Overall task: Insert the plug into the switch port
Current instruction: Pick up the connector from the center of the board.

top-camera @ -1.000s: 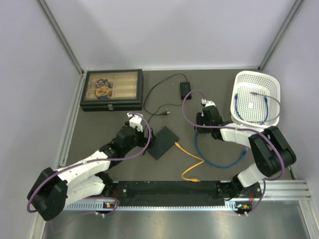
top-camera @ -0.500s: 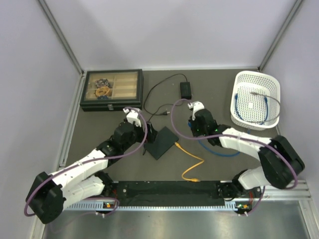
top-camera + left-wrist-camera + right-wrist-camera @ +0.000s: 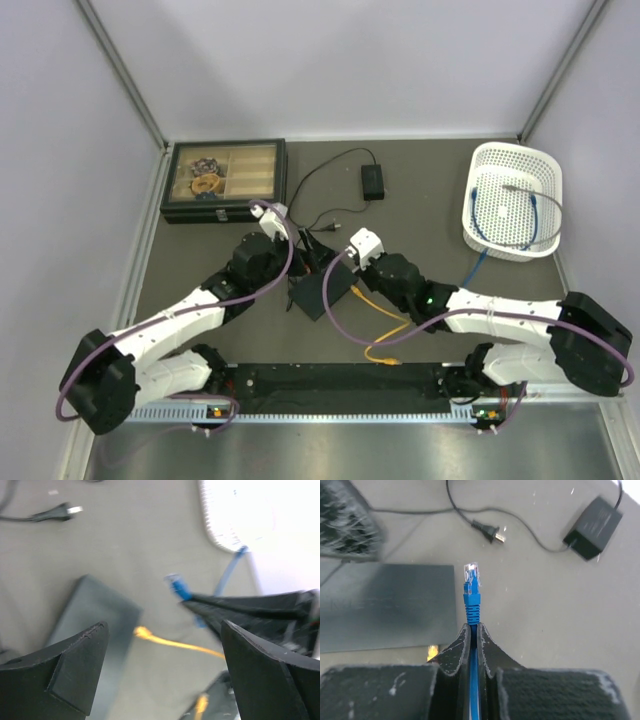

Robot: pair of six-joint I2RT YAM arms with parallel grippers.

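The switch, a flat dark grey box [image 3: 322, 290], lies at the table's middle; it also shows in the left wrist view [image 3: 95, 620] and the right wrist view [image 3: 385, 605]. Its port is not discernible. My right gripper [image 3: 340, 270] [image 3: 474, 629] is shut on a blue cable, with the blue plug [image 3: 471, 582] [image 3: 177, 586] sticking out ahead of the fingertips, just off the switch's far right edge. My left gripper [image 3: 303, 262] [image 3: 164, 625] is open and empty, hovering over the switch's far side. A yellow cable [image 3: 385, 320] has its plug [image 3: 432, 651] at the switch's right edge.
A black power brick [image 3: 372, 180] [image 3: 594, 527] with a thin lead and plug end [image 3: 490, 531] lies behind. A black compartment case [image 3: 225, 180] stands at the back left, and a white basket [image 3: 515, 200] with blue cable at the back right.
My right arm has swung a short way left with the blue plug, from right of the switch to close beside it. My left gripper has shifted slightly away, over the switch's far side.
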